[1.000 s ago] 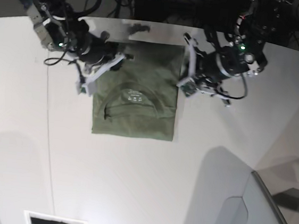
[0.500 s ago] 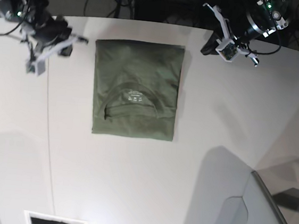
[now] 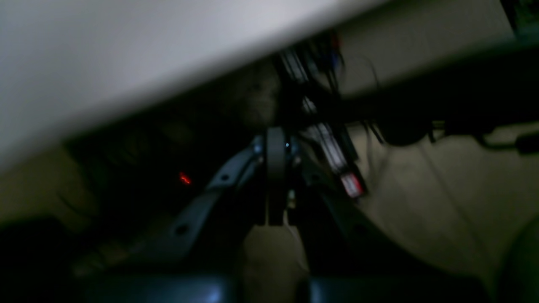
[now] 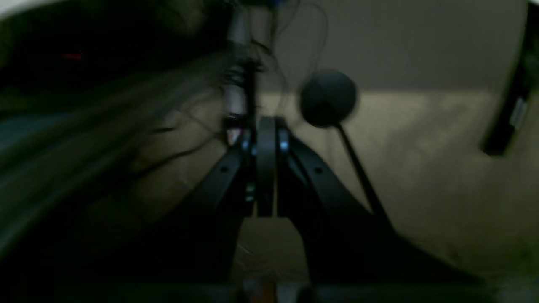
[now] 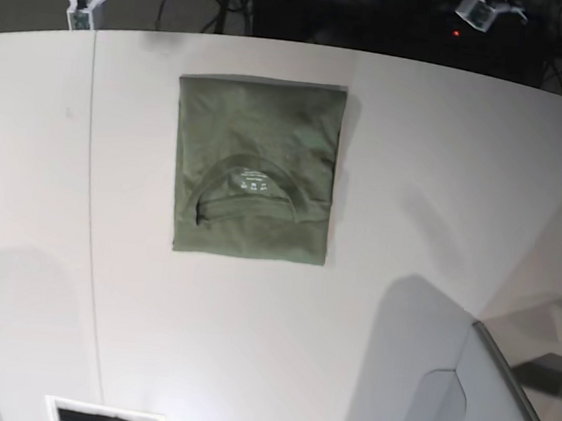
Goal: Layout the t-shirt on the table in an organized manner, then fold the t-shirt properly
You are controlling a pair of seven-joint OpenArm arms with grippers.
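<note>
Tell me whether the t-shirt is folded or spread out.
Folded: the t-shirt lies as a compact, near-rectangular bundle, its collar facing up, with no sleeves sticking out.

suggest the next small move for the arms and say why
Probably none on the cloth: I'd just let both arms settle clear. The t-shirt lies as a neat, flat rectangle on the table, collar facing up, and the left gripper and right gripper are shut, holding nothing.
</note>
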